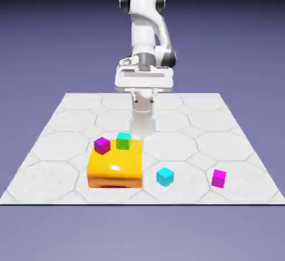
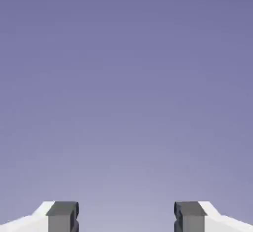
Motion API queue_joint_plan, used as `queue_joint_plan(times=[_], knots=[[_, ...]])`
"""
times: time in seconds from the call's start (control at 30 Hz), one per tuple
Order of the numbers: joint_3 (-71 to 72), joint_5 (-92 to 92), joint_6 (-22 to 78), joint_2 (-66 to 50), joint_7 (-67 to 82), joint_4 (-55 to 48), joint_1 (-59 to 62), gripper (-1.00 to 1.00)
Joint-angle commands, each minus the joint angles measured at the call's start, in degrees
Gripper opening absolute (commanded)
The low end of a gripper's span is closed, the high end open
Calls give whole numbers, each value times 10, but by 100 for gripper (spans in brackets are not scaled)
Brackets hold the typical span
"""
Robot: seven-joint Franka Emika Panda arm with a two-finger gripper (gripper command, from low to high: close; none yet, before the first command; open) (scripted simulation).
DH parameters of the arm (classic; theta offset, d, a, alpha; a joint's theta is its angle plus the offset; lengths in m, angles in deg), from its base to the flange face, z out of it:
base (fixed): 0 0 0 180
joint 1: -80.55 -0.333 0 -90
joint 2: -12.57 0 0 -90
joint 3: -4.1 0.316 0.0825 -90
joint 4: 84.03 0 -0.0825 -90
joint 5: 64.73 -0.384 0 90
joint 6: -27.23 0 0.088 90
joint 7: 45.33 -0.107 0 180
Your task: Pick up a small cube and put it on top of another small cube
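The small bright pink cube [image 1: 219,178] rests on the table near its front edge, at the exterior view's right. The small green cube [image 1: 123,140] shows at the far edge of the big yellow block [image 1: 114,168]. My gripper [image 1: 143,92] hangs high above the table's far middle, well away from both cubes. In the hand view my gripper [image 2: 126,217] is open. Its two grey fingertips [image 2: 63,216] stand wide apart with only plain backdrop between them. No cube appears in the hand view.
A magenta-topped cube with dark purple sides [image 1: 102,144] sits on the yellow block's far left corner, beside the green cube. A cyan cube [image 1: 165,176] lies on the table between the yellow block and the pink cube.
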Motion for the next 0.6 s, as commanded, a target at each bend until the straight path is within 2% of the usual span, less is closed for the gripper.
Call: queue_joint_plan(times=[0.0,0.57], knots=[[-17,9,4,2,24,-4,-21,0],[-302,170,73,32,431,-75,-374,0]])
